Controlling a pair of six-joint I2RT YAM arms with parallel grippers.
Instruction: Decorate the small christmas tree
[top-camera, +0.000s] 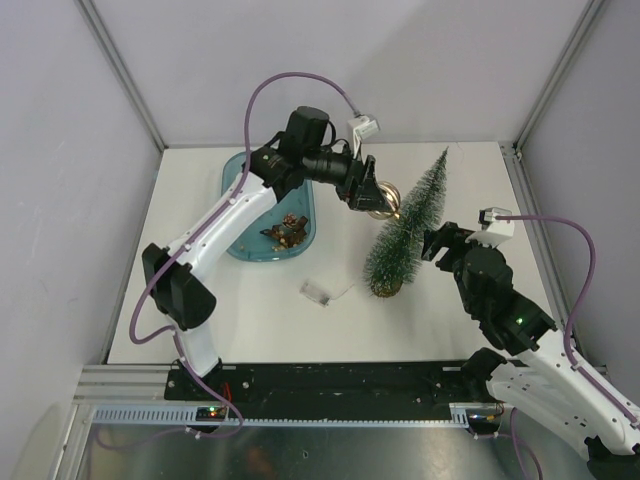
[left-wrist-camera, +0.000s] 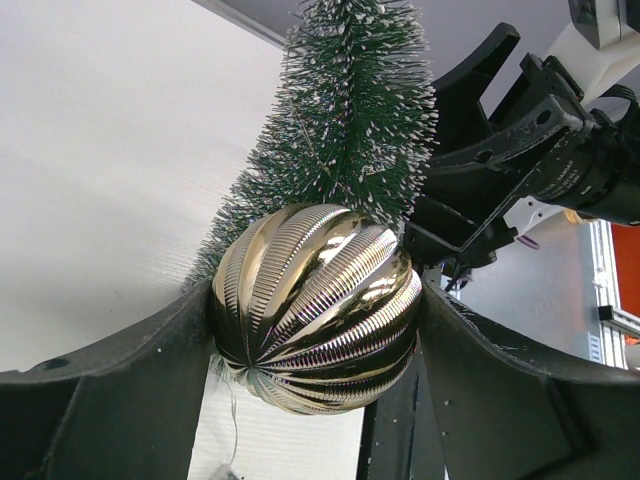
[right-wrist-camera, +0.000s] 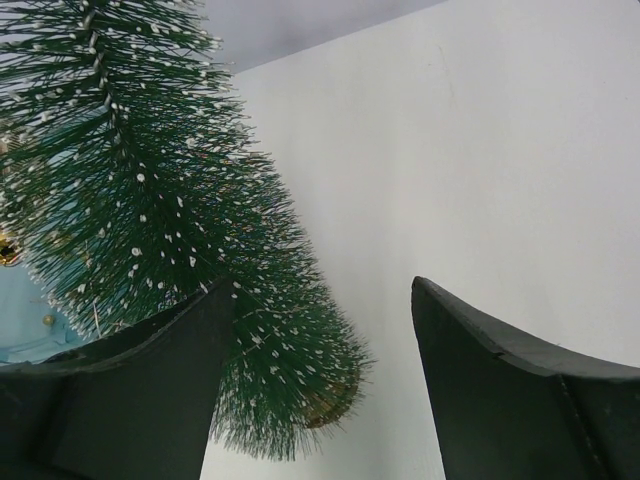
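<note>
The small christmas tree stands upright on its brown base right of the table's middle, green bristles flecked white. My left gripper is shut on a ribbed gold bauble and holds it against the tree's left side, about halfway up. In the left wrist view the bauble fills the gap between both fingers, with the tree just behind it. My right gripper is open at the tree's right side. In the right wrist view the tree's lower bristles brush the left finger while the right finger stands apart.
A blue tray at the back left holds several small brown and gold ornaments. A small clear box with a thin wire lies left of the tree's base. The right arm's wrist is just right of the tree.
</note>
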